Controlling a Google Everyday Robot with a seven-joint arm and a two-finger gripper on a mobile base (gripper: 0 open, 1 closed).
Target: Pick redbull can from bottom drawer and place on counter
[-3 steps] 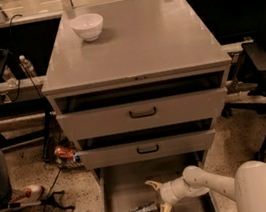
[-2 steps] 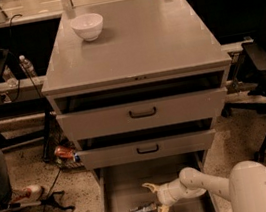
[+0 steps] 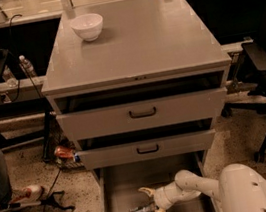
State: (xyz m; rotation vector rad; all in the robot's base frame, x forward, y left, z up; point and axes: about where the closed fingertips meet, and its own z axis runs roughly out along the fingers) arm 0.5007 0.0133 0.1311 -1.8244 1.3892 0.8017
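Note:
The redbull can [image 3: 141, 211] lies on its side on the grey floor of the open bottom drawer [image 3: 118, 192], left of middle. My gripper [image 3: 153, 205] is down inside the drawer, open, its two yellowish fingertips [image 3: 147, 192] spread around the can's right end, one behind it and one in front. The white arm reaches in from the lower right. The counter [image 3: 152, 39] is the grey cabinet top above.
A white bowl [image 3: 88, 26] stands on the counter's back left. The two upper drawers with black handles [image 3: 142, 113] are slightly open. A reddish-orange can [image 3: 63, 152] and cables lie on the floor to the left; a black chair [image 3: 265, 80] stands to the right.
My gripper has moved left along the drawer floor, so its open fingers now straddle the can's right end. The can has not moved.

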